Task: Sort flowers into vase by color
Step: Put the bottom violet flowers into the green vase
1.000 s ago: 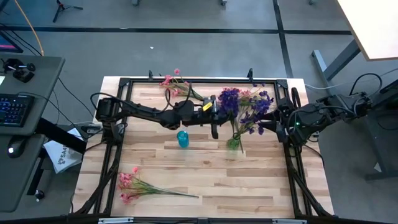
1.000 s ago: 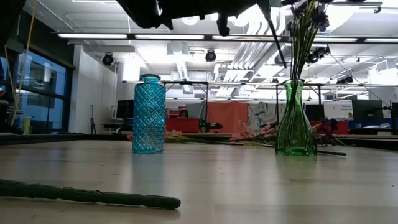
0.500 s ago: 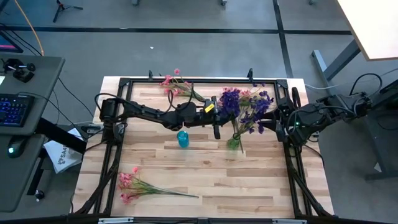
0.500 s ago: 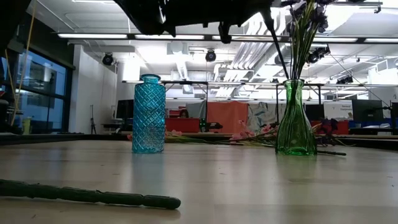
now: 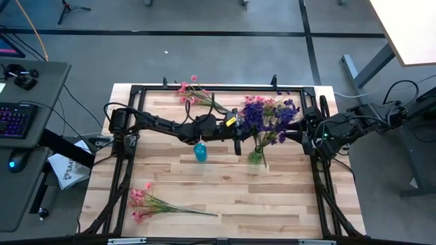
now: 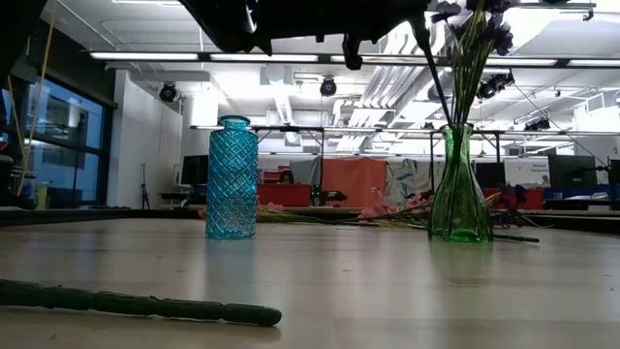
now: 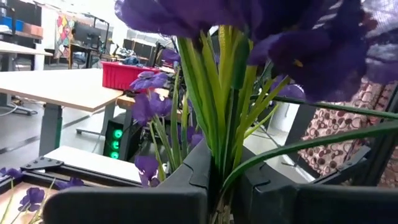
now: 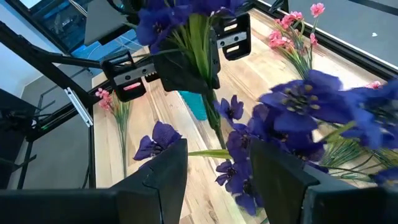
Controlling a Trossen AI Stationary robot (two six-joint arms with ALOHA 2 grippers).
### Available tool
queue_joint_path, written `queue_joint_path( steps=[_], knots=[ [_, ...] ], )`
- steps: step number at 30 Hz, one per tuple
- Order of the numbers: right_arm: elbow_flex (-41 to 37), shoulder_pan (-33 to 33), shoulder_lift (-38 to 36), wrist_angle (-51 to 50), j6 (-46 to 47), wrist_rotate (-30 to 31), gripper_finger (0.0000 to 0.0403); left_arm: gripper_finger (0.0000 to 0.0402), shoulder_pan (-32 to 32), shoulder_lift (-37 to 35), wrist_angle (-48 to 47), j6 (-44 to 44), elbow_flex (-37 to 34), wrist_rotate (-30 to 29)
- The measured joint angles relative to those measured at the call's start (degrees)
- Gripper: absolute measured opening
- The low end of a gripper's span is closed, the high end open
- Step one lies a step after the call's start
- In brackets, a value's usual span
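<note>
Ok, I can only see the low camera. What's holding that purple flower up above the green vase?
Observer: The left gripper is shut on the purple sprig, with its stem pinched between the fingers.
Operator: Where's the other arm?
Observer: The right gripper is open at the table's right side, beside the green vase.
Operator: Any pink flowers left?
Observer: Yes, a pink bunch lies flat on the table's left side, nearest your camera.

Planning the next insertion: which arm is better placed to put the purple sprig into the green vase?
Left. The left gripper is shut on the purple sprig, held above and beside the green vase. The right gripper is open, has purple flowers between its fingers, and waits near the table's right edge.
</note>
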Motion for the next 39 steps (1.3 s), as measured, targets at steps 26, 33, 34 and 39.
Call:
queue_joint_path(
  steps=[26,33,34,39],
  knots=[
    [0.0,-0.1,1.2,3.2,-0.2,2.7,0.0167,0.0159,-0.6,0.0,-10.4,1.0,0.0,2.6],
    [0.0,-0.1,0.4,7.8,-3.4,3.3,0.0167,0.0207,-0.1,0.0,-22.9,-1.2,4.5,6.7],
    [0.0,-0.1,0.2,8.7,-4.3,3.9,0.0167,0.0211,-0.1,0.0,-24.4,-0.4,5.6,6.7],
    [0.0,-0.1,-1.2,12.6,-9.3,6.4,0.0167,0.0223,-0.1,0.0,-31.9,2.9,11.3,6.6]
  ],
)
